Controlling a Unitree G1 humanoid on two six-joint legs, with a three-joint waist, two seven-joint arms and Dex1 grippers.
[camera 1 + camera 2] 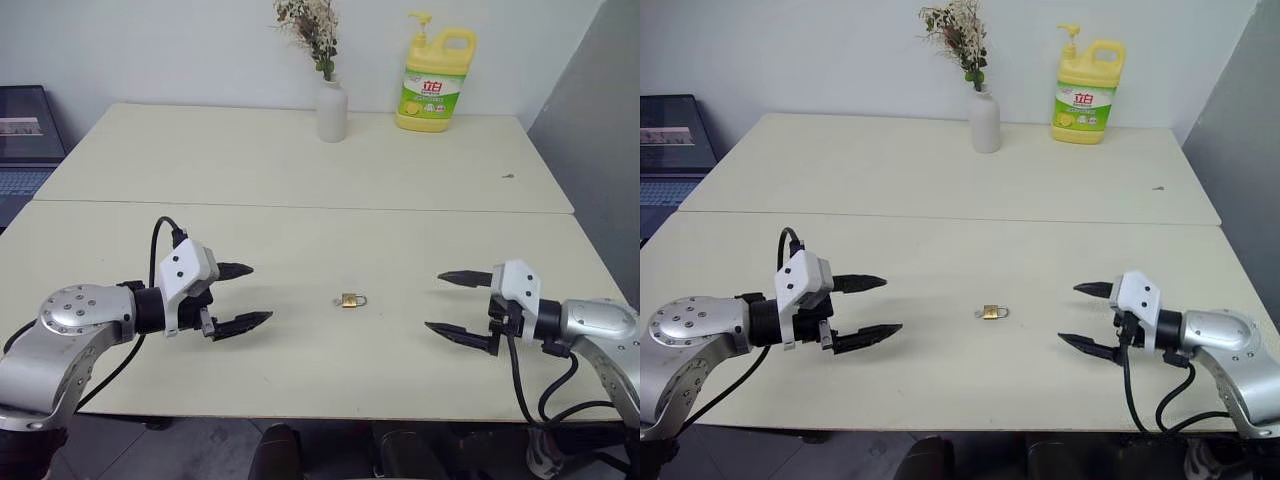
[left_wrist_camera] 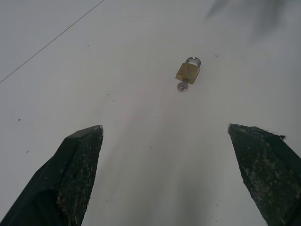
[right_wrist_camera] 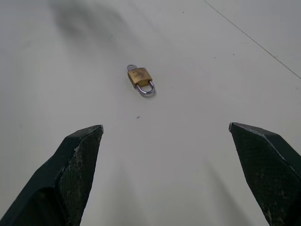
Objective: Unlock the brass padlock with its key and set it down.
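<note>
Simply cream tables (image 1: 300, 160), white wall (image 1: 150, 50)

This looks like an office or a test room. Two plain cream tables (image 1: 300, 160) stand pushed together by a bare white wall (image 1: 150, 40). A laptop (image 1: 25, 140) sits at 10 o'clock, a white vase of dried flowers (image 1: 331, 108) at 12 o'clock, and a yellow soap bottle (image 1: 436, 82) at 1 o'clock.

Gold padlock (image 1: 350, 300) with silver shackle, cream table (image 1: 300, 160), white vase (image 1: 332, 111), yellow bottle (image 1: 436, 82).
</note>
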